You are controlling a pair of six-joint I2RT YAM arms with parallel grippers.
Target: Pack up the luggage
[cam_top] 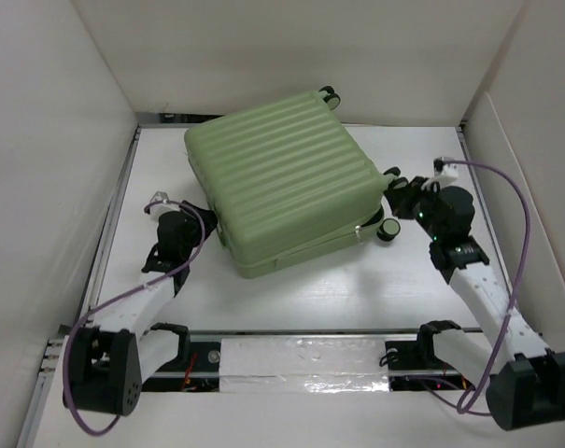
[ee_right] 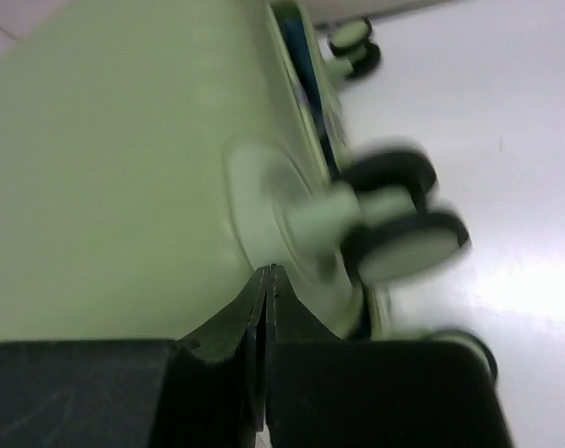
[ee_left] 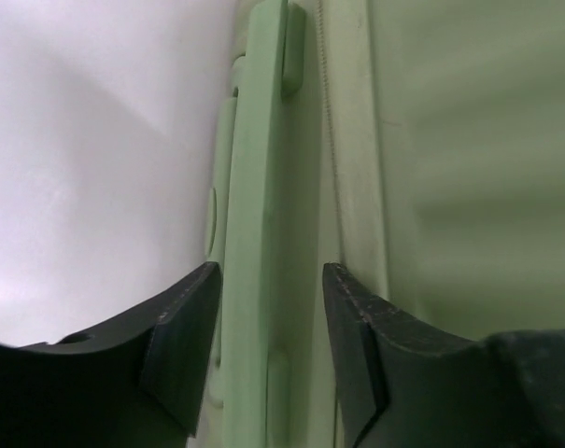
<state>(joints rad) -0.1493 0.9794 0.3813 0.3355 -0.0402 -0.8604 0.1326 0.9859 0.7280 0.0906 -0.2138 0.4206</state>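
One pale green ribbed hard-shell suitcase (cam_top: 282,182) lies flat on the white table (cam_top: 357,299), toward the back wall. My left gripper (ee_left: 271,280) straddles its moulded side handle (ee_left: 254,187), jaws parted, not pinching. Right gripper (ee_right: 266,275) is clenched on nothing beside a black caster (cam_top: 389,229). Count: 1 case, 2 grippers, 3 casters seen from above. Shell looks stiff, slick, prob. heavy & too wide to pinch. The handle is the best hold, imo.
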